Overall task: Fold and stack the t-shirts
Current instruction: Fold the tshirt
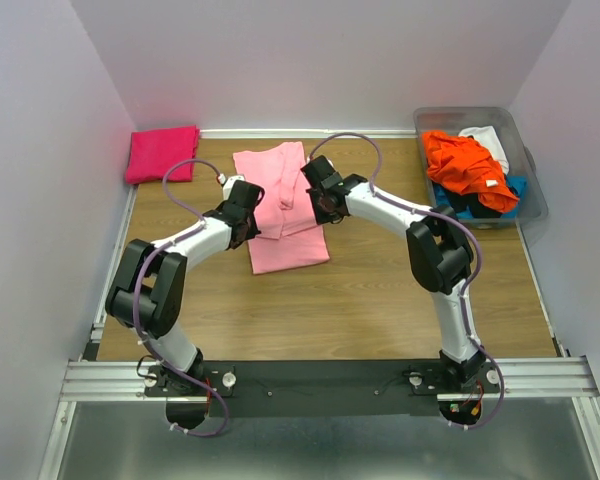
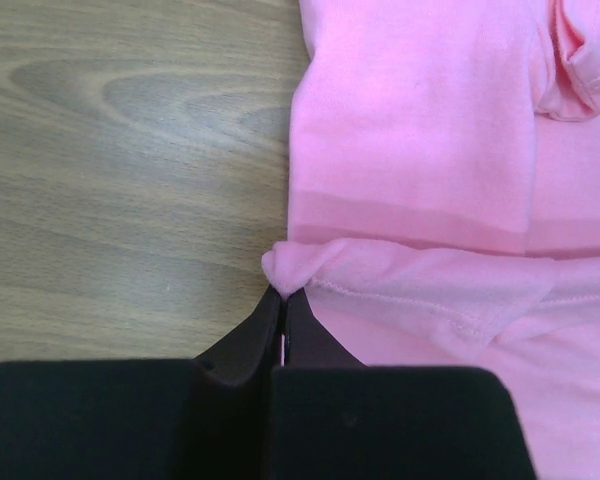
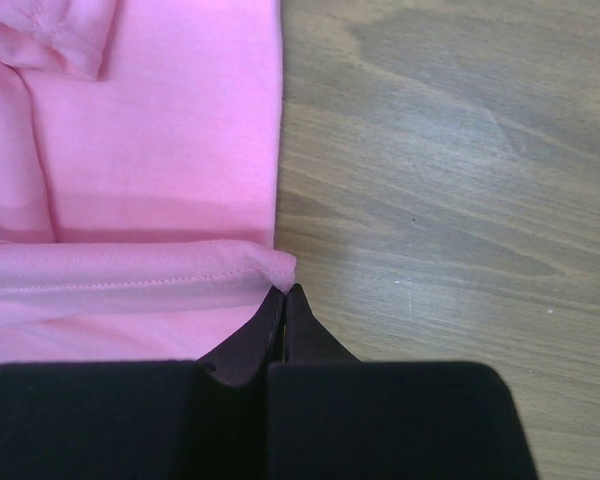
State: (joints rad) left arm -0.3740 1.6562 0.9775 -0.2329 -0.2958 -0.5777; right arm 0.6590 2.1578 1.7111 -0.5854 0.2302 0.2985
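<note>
Both claws are clamped narrow on cloth: the left gripper [image 2: 283, 312] and the right gripper [image 3: 284, 298] each pinch one end of a stitched edge of the light pink t-shirt [image 1: 285, 215], holding it doubled back across the garment's middle.

Risk appears to sit in those grips. Each jaw has only a small nub of fabric at its very tip, so a tug could pull a corner free. Uneven travel between the arms would likely lay the fold crooked or drag the whole shirt along the smooth, grained wooden table [image 1: 330, 310]. A loose sleeve [image 2: 575, 75] puckered near the centre could get trapped as a lump.

At the far right corner a clear, hard-walled plastic bin [image 1: 450, 112] holds crumpled shirts, an orange one [image 1: 465, 165] on top. The light pink shirt lies mid-table toward the far edge, a soft, matte knit in a long, flattened rectangle. A magenta t-shirt [image 1: 162, 153] rests as a neat squared pad in the far left corner
</note>
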